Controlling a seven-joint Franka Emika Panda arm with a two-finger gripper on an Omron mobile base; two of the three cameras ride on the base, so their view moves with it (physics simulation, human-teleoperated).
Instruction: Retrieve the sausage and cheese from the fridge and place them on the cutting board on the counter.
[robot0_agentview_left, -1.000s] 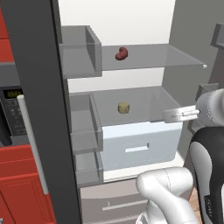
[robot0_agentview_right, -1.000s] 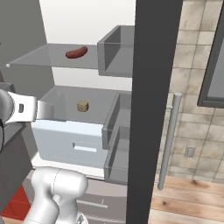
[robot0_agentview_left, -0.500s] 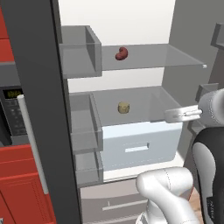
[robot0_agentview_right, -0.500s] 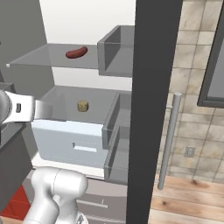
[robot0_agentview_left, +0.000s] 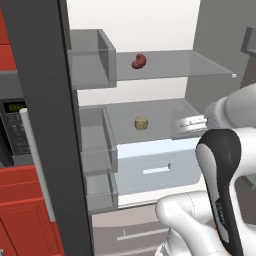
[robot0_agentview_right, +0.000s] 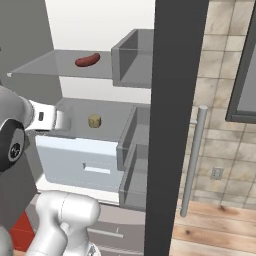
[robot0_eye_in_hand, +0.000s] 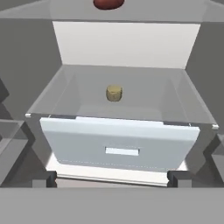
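Observation:
The fridge (robot0_agentview_left: 47, 125) stands open. The reddish-brown sausage (robot0_agentview_left: 139, 61) (robot0_agentview_right: 87, 60) lies on the upper glass shelf, and its lower edge shows in the hand view as the sausage (robot0_eye_in_hand: 108, 3). The round tan cheese (robot0_agentview_left: 142, 123) (robot0_agentview_right: 95, 120) (robot0_eye_in_hand: 114, 93) sits on the shelf below, above a pale drawer. My gripper (robot0_agentview_left: 192, 122) (robot0_agentview_right: 61, 120) (robot0_eye_in_hand: 111, 179) hovers open at the front edge of that lower shelf, level with the cheese and well short of it. Nothing is between the fingers. The cutting board and counter are out of view.
A pale drawer (robot0_eye_in_hand: 118, 144) juts out under the cheese shelf. Door bins (robot0_agentview_left: 92, 65) (robot0_agentview_right: 132, 60) flank the opening on both open doors. A microwave (robot0_agentview_left: 12, 130) in red cabinets sits left. A bar handle (robot0_agentview_right: 192, 160) and tiled wall are on the right.
The hand has crept slightly in toward the lower shelf. The sausage and the cheese have not moved.

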